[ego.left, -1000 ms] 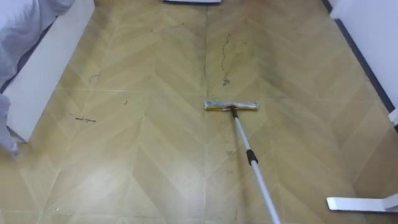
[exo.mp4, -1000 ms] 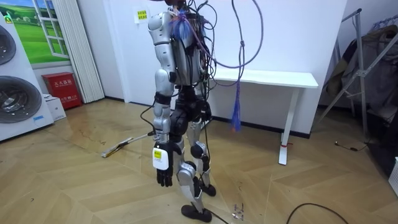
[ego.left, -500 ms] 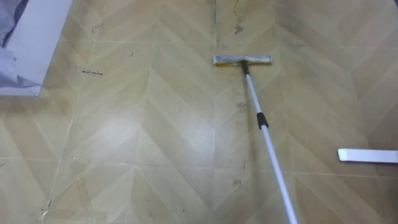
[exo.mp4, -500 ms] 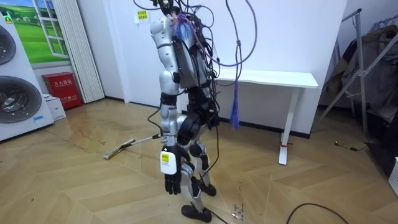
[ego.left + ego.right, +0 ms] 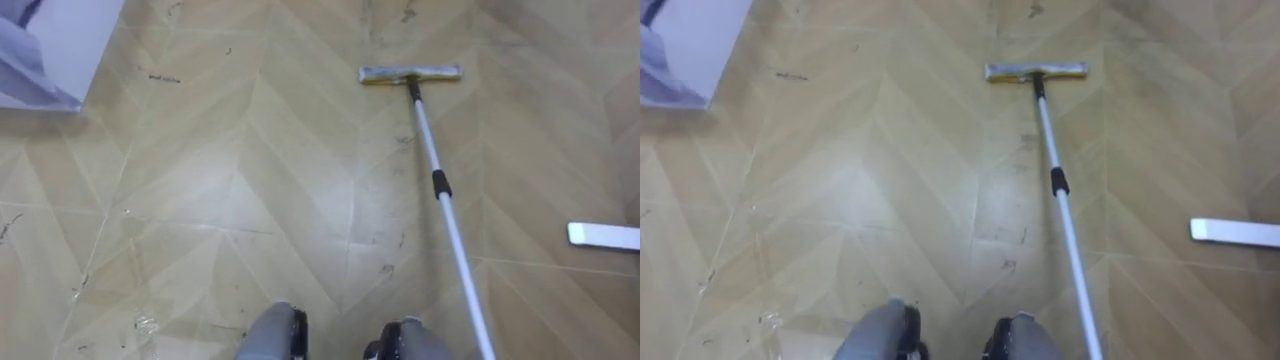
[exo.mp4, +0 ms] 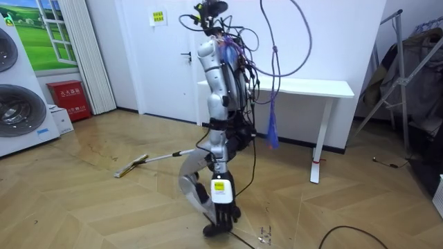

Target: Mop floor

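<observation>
Silver-poled flat mop (image 5: 450,225) is laid on the pale herringbone wood floor (image 5: 250,150). Its grey rectangular mop head (image 5: 410,73) is seen at 1 o'clock in the eye views, flat on the boards with the long side across the view. The pole is joined at the head's middle and carries a black collar (image 5: 438,184). It is run down toward 5 o'clock and out past the lower edge, just beside the robot's knees.

A white bed frame with lilac cloth (image 5: 55,45) is seen at 10 o'clock, well apart from the mop. A white flat bar (image 5: 603,236) is laid on the floor at 3 o'clock, near the pole, not touching. Small dark scuffs (image 5: 165,77) are noted at 11 o'clock.

In the room view the robot is stood mid-floor with knees bent, between the mop head at 9 o'clock and a white table (image 6: 297,86) at 2 o'clock. The left hand (image 6: 221,216) is hung low by the shin, fingers relaxed, nothing held. The pole's upper end is lost at the robot's hip, so the right hand's state cannot be told.
</observation>
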`<state>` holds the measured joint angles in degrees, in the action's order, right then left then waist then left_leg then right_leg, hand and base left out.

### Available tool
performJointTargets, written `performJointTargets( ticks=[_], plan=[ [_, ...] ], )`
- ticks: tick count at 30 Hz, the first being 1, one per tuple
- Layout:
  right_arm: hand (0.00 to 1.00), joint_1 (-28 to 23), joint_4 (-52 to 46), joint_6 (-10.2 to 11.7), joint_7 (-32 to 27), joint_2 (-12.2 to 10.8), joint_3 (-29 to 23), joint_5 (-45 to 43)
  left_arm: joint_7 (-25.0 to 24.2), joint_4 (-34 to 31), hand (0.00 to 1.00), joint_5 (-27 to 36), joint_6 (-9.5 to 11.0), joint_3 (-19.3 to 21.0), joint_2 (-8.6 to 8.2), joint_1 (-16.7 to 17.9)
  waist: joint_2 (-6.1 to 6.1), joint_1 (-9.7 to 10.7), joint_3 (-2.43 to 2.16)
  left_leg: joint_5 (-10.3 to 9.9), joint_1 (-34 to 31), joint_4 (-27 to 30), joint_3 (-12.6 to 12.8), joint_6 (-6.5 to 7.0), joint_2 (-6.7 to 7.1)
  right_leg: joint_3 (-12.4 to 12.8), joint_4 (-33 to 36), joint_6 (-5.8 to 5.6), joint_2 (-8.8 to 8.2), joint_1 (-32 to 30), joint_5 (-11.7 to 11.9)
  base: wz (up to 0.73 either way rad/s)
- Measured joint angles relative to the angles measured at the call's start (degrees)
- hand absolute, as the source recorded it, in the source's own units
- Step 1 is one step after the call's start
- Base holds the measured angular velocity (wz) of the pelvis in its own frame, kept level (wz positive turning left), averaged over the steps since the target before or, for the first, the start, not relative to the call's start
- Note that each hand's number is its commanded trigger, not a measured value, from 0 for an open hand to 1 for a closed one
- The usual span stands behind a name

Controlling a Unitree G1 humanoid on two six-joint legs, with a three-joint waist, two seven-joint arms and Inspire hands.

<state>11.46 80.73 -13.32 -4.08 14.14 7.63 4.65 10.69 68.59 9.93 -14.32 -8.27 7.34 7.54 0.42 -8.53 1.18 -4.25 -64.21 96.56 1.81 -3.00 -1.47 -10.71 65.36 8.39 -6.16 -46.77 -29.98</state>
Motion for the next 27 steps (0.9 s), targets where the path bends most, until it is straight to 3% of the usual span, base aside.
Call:
performJointTargets(
  ticks=[1,2,3,5,7,8,9,10,11,12,13,14,15,16,17,18,20,22,23,24,25,27],
  plan=[
    [1.00,4.5,0.4,0.2,0.9,0.5,0.2,0.0,-0.1,0.1,0.00,1.4,0.4,-0.4,0.54,0.1,-0.91,-0.9,0.58,-0.2,-3.6,5.3,1.5,0.19,0.07,1.0,0.8,0.08,-0.03,-0.5,-0.1,-0.55],
    [1.00,6.5,0.7,0.4,1.4,0.6,0.4,0.1,-0.1,0.0,0.00,1.9,0.7,-0.9,0.88,-0.1,-1.05,-1.2,0.67,-0.4,-4.8,5.9,2.1,0.37,0.12,1.5,0.9,0.08,-0.02,-0.6,-0.1,-0.37],
    [1.00,9.7,1.9,1.7,2.2,0.8,1.6,0.9,-0.2,0.0,0.00,1.8,1.5,-1.2,1.46,-0.2,-2.24,-2.0,1.35,-1.2,-5.9,4.6,3.1,1.27,0.22,2.3,0.8,-0.29,-0.06,-0.5,-0.3,-0.10],
    [1.00,12.3,1.8,2.5,3.5,1.4,3.7,3.4,-1.1,0.0,0.00,1.6,2.7,-1.2,2.09,-0.5,-2.40,-2.3,1.19,-2.2,-4.8,-4.3,3.6,2.57,0.34,2.8,0.7,-1.22,0.12,-0.1,-0.9,0.19],
    [1.00,11.8,1.6,3.3,5.1,2.9,5.3,7.0,-3.2,-0.2,0.00,0.4,3.1,-1.0,2.48,-1.2,-1.75,-2.2,0.64,-3.9,1.9,-28.2,4.0,2.85,0.94,2.7,0.3,-2.35,0.84,0.3,-2.0,0.42],
    [1.00,10.9,1.6,3.4,5.6,3.4,5.4,8.0,-3.8,-0.1,0.00,0.3,2.8,-1.0,2.50,-1.2,-1.37,-2.0,0.48,-4.2,4.0,-33.8,3.9,3.17,1.32,2.7,0.3,-2.49,1.06,0.7,-2.4,0.45],
    [1.00,8.2,1.6,3.5,6.4,4.4,5.6,10.0,-5.3,0.0,0.00,-0.9,2.2,-1.0,2.48,-1.3,0.07,-1.9,-0.17,-4.7,7.0,-40.8,4.1,3.71,1.35,2.7,-0.1,-3.11,2.12,1.7,-3.3,0.55],
    [1.00,4.8,1.7,3.5,6.8,5.3,5.7,11.1,-6.7,0.2,0.00,-1.6,1.9,-1.0,2.52,-2.0,0.77,-1.6,-0.26,-7.0,8.8,-43.4,4.3,6.29,2.04,2.9,-1.0,-4.32,2.39,3.4,-4.3,0.58],
    [1.00,3.1,2.0,3.4,6.9,5.7,5.7,11.3,-7.2,0.3,0.00,-2.2,1.6,-1.0,2.49,-2.5,1.56,-1.4,-0.72,-7.6,9.3,-43.8,4.6,6.51,2.56,3.1,-1.9,-5.09,2.30,4.4,-4.5,0.62],
    [1.00,-0.3,3.4,3.2,7.2,6.4,5.7,11.3,-8.4,0.0,0.00,-3.1,1.5,-1.0,2.36,-3.0,1.97,-1.0,-0.98,-8.7,11.1,-45.2,5.6,8.13,3.23,3.5,-4.1,-6.89,1.79,6.9,-4.9,0.48],
    [1.00,-3.0,4.4,2.9,7.0,7.1,5.9,11.3,-9.0,0.0,0.00,-3.3,1.7,-1.0,2.37,-3.5,2.70,-0.2,-1.42,-10.9,12.9,-45.8,7.2,9.94,3.20,5.0,-3.3,-8.93,0.96,8.0,-3.6,0.44],
    [1.00,-4.3,4.4,2.7,6.7,7.2,6.1,11.3,-8.9,0.1,0.00,-3.2,1.7,-1.0,2.38,-3.6,2.79,0.7,-1.26,-12.1,13.2,-45.4,7.7,10.60,3.44,5.6,-0.6,-10.05,0.51,7.2,-1.8,0.41],
    [1.00,-7.1,4.3,2.4,6.0,7.2,6.1,11.4,-8.5,0.1,0.00,-3.2,1.7,-0.7,2.52,-4.5,3.92,2.0,-1.35,-14.3,13.7,-43.6,7.6,11.19,4.42,6.3,6.8,-9.60,-0.54,4.0,4.0,0.22],
    [1.00,-9.1,4.1,1.4,5.5,6.7,6.1,11.5,-7.7,-1.0,0.00,-3.0,2.1,-0.7,2.65,-4.6,4.63,2.4,-1.23,-17.3,14.3,-41.7,7.3,11.67,4.46,7.7,13.4,-9.06,-0.18,0.2,11.0,0.00],
    [1.00,-9.9,3.8,1.1,5.4,6.3,6.2,11.6,-7.2,-1.8,0.00,-3.2,2.2,-0.6,2.70,-4.6,4.78,2.4,-1.14,-18.6,14.6,-40.9,7.2,11.83,4.46,8.4,15.6,-9.17,0.50,-1.5,13.2,-0.25],
    [1.00,-10.8,3.2,1.0,5.0,5.4,6.1,11.8,-6.4,-2.4,0.00,-3.2,2.6,-0.5,2.72,-5.1,5.20,3.4,-1.06,-20.1,15.0,-40.1,7.2,12.66,4.50,9.3,18.2,-9.21,1.03,-4.7,13.1,-0.17],
    [1.00,-10.9,2.6,1.0,3.8,2.5,5.6,11.8,-5.5,-2.6,0.00,-3.3,3.3,-0.5,2.49,-6.2,5.66,5.2,-0.78,-21.6,15.7,-40.0,7.2,13.36,4.53,9.9,15.8,-9.57,1.47,-9.2,11.6,-0.12],
    [1.00,-10.9,2.4,0.9,2.9,-0.2,4.8,12.1,-5.2,-2.7,0.00,-3.3,3.6,-0.9,1.77,-6.1,5.53,4.8,-0.65,-23.3,18.3,-41.4,6.9,13.44,5.10,8.8,2.8,-9.37,2.06,-11.4,10.7,-0.39],
    [1.00,-10.7,2.4,0.8,2.9,-0.5,4.6,12.1,-5.2,-2.7,0.00,-3.3,3.5,-1.0,1.59,-5.7,5.48,4.6,-0.63,-23.8,19.3,-41.9,6.8,13.38,5.26,8.4,-1.0,-9.20,2.27,-11.4,10.8,-0.54],
    [1.00,-10.0,2.4,0.2,2.8,-0.5,4.6,11.9,-5.0,-2.7,0.00,-3.3,3.2,-0.9,1.21,-4.6,5.44,4.1,-0.60,-25.1,21.3,-42.7,6.4,13.22,5.49,6.9,-7.9,-8.11,2.58,-11.1,11.4,-0.57],
    [1.00,-8.5,2.2,-0.9,2.5,-0.4,4.5,11.4,-4.6,-2.7,0.00,-3.2,2.5,-0.8,1.14,-3.6,4.66,3.4,-0.20,-26.0,23.9,-43.5,5.7,12.68,6.48,4.9,-12.6,-6.53,2.60,-9.8,12.4,-0.54],
    [1.00,-6.0,2.2,-2.9,2.1,0.1,3.9,10.3,-3.7,-2.8,0.00,-3.1,0.8,-0.1,1.12,-2.3,3.58,3.2,0.02,-27.1,26.6,-42.0,5.6,11.50,7.03,4.0,-12.9,-4.43,2.10,-7.2,12.6,-0.17]
  ],
)
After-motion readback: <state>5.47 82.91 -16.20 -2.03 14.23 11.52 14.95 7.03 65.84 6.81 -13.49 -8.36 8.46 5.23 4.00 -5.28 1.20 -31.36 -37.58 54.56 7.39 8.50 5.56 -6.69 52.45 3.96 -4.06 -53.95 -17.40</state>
